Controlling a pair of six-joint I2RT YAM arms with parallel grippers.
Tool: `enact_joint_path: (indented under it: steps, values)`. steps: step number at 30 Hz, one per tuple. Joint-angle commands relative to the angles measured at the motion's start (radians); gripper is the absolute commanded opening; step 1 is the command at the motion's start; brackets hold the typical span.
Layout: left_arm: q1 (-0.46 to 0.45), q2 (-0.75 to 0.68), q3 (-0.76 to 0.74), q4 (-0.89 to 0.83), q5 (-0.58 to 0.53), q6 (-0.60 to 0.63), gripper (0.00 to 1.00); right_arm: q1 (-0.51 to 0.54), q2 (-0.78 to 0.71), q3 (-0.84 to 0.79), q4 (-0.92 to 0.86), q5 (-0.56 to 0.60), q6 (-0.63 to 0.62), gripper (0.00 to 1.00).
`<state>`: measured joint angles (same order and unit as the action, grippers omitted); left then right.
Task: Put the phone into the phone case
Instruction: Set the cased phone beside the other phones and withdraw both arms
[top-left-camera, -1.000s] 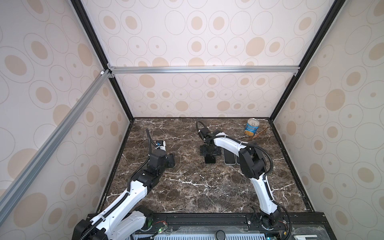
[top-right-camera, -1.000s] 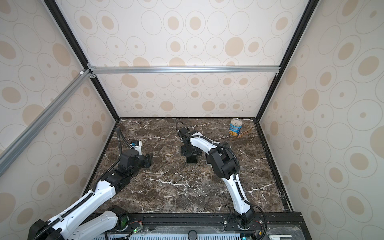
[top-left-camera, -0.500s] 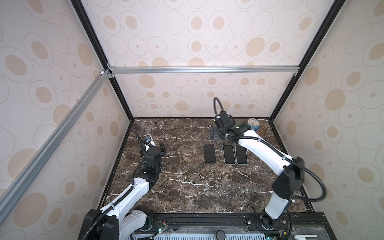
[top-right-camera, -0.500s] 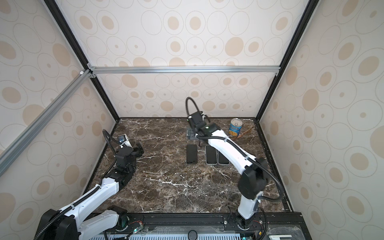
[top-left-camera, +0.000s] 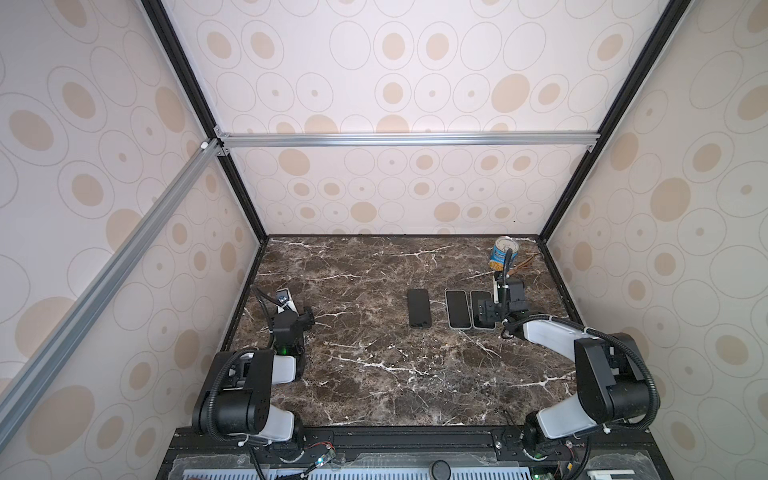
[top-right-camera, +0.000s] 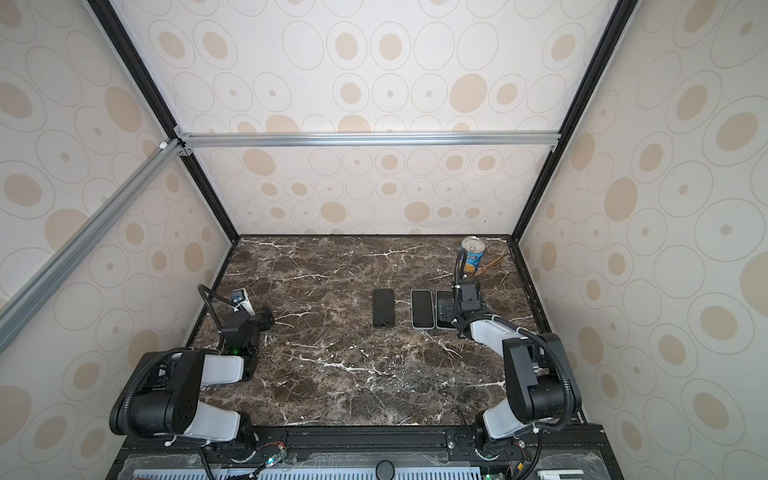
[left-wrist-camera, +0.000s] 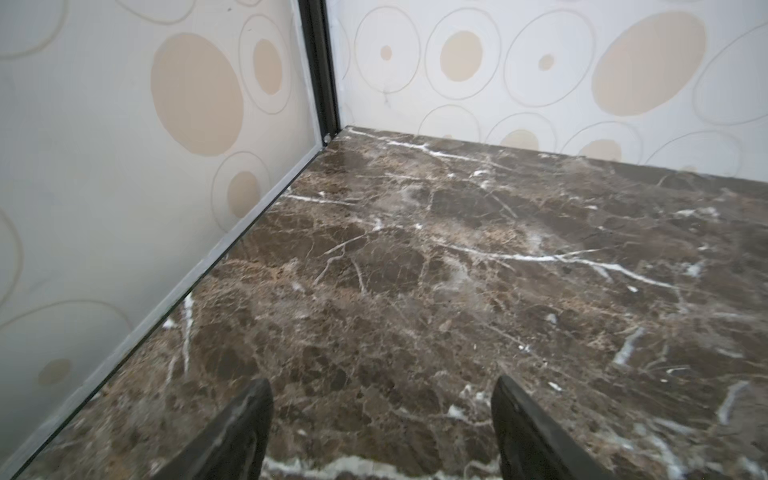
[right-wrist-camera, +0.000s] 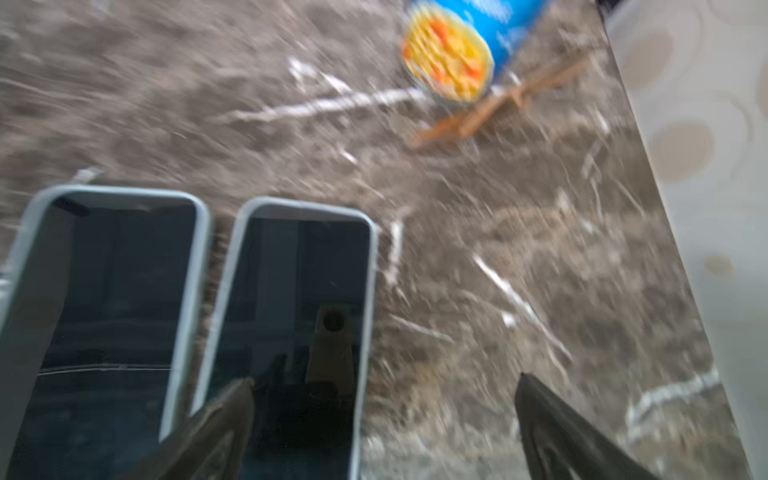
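A black phone (top-left-camera: 418, 308) (top-right-camera: 383, 308) lies flat mid-table, alone. To its right lie two dark glossy phones side by side, each ringed by a pale phone case (top-left-camera: 458, 309) (top-right-camera: 422, 309) (right-wrist-camera: 108, 291); the rightmost one (top-left-camera: 481, 307) (right-wrist-camera: 299, 299) is partly under my right gripper (top-left-camera: 487, 312) (top-right-camera: 448, 311) (right-wrist-camera: 385, 379). That gripper is open and empty, one finger over the screen's near end and the other over bare marble. My left gripper (top-left-camera: 307, 321) (top-right-camera: 268, 320) (left-wrist-camera: 382, 381) is open and empty near the left wall, far from the phones.
A blue tin can (top-left-camera: 505, 253) (top-right-camera: 473, 254) (right-wrist-camera: 453, 54) stands at the back right with thin wooden sticks (top-left-camera: 524, 262) (right-wrist-camera: 498, 104) beside it. Patterned walls close three sides of the marble table (top-left-camera: 374, 374).
My right gripper left the black phone, swung past the back middle and came down at the rightmost cased phone. My left arm folded back toward the left wall and its jaws widened.
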<state>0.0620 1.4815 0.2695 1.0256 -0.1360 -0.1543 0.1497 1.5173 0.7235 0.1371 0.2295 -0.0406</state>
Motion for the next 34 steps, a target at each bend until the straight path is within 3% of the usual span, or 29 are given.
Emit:
enact_joint_path:
  steps: [1, 3, 8, 11, 12, 14, 15, 16, 17, 19, 21, 24, 26, 34]
  values:
    - [0.026, 0.022, 0.024, 0.14, 0.185, 0.032, 0.83, -0.013, -0.017, 0.027, 0.113, -0.131, -0.103, 0.99]
    - [0.027, 0.021, 0.022, 0.137, 0.218, 0.044, 0.83, -0.016, -0.038, 0.001, 0.133, -0.176, -0.12, 1.0]
    - [0.026, 0.023, -0.102, 0.378, 0.264, 0.063, 0.85, -0.019, -0.103, -0.131, 0.232, -0.174, -0.101, 0.99]
    - [0.005, 0.11, -0.141, 0.541, 0.282, 0.095, 0.89, -0.028, -0.079, -0.272, 0.512, -0.217, -0.1, 0.99]
    - [0.004, 0.121, -0.136, 0.548, 0.295, 0.093, 0.98, -0.039, -0.07, -0.281, 0.539, -0.235, -0.084, 0.99]
    - [-0.015, 0.089, -0.088, 0.397, 0.163, 0.081, 0.99, -0.109, -0.006, -0.293, 0.618, -0.298, -0.019, 0.99]
    - [-0.035, 0.105, -0.073, 0.399, 0.11, 0.091, 0.99, -0.141, 0.052, -0.321, 0.765, -0.31, 0.024, 0.99]
    - [-0.049, 0.092, -0.061, 0.347, 0.093, 0.099, 1.0, -0.149, 0.043, -0.315, 0.742, -0.301, 0.025, 0.99]
    - [-0.053, 0.094, -0.059, 0.353, 0.079, 0.101, 1.0, -0.148, 0.009, -0.286, 0.608, -0.291, 0.02, 0.99]
    - [-0.056, 0.092, -0.071, 0.371, 0.046, 0.091, 0.99, -0.141, 0.051, -0.318, 0.745, -0.278, 0.025, 1.0]
    - [-0.058, 0.099, -0.073, 0.387, 0.039, 0.094, 0.99, -0.141, 0.009, -0.29, 0.614, -0.271, 0.021, 1.0]
    - [-0.057, 0.098, -0.07, 0.379, 0.039, 0.093, 0.99, -0.139, 0.034, -0.311, 0.701, -0.27, 0.02, 1.0]
    - [-0.061, 0.1, -0.069, 0.38, 0.033, 0.096, 0.99, -0.139, 0.013, -0.292, 0.62, -0.269, 0.02, 1.0]
    - [-0.08, 0.097, -0.059, 0.358, -0.002, 0.114, 0.99, -0.139, 0.02, -0.298, 0.648, -0.271, 0.021, 1.0]
